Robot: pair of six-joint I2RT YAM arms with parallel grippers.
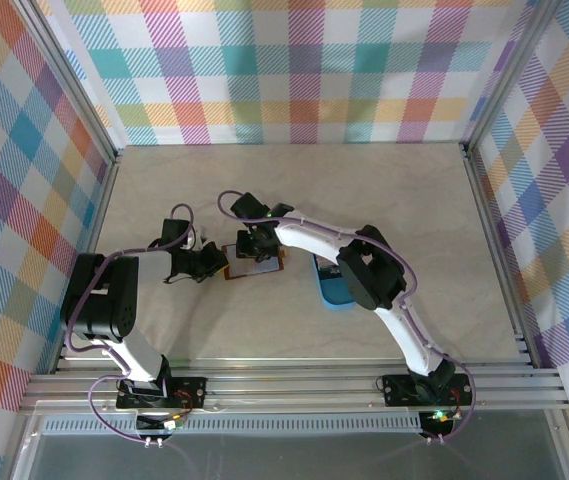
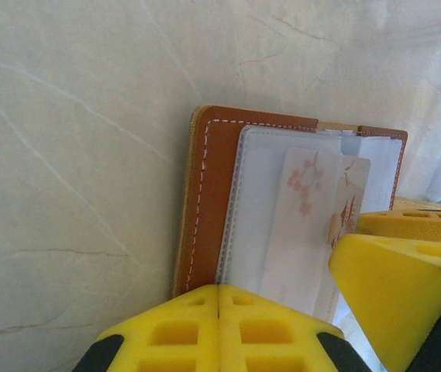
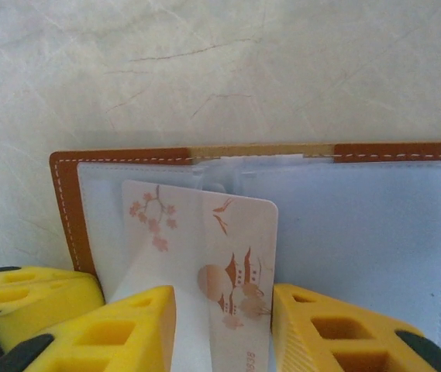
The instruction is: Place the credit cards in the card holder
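Note:
The card holder (image 1: 261, 268) lies open on the table, brown leather rim (image 3: 69, 209) around clear sleeves. A pale credit card (image 3: 220, 240) printed with blossoms and a pagoda lies on its left half, its left part paler as if under the sleeve. My right gripper (image 3: 224, 310) stands over the card, jaws apart: the right finger touches the card's right edge and the left finger covers its left part. My left gripper (image 2: 218, 298) is shut, tips at the holder's (image 2: 208, 201) near leather edge, seeming to pinch it. From the left wrist, the card (image 2: 305, 225) and the right fingers (image 2: 394, 294) show.
A blue tray (image 1: 332, 288) sits just right of the holder, partly under the right arm. Metal frame rails and checked cloth walls bound the table on three sides. Bare marbled tabletop (image 1: 294, 190) stretches beyond the holder.

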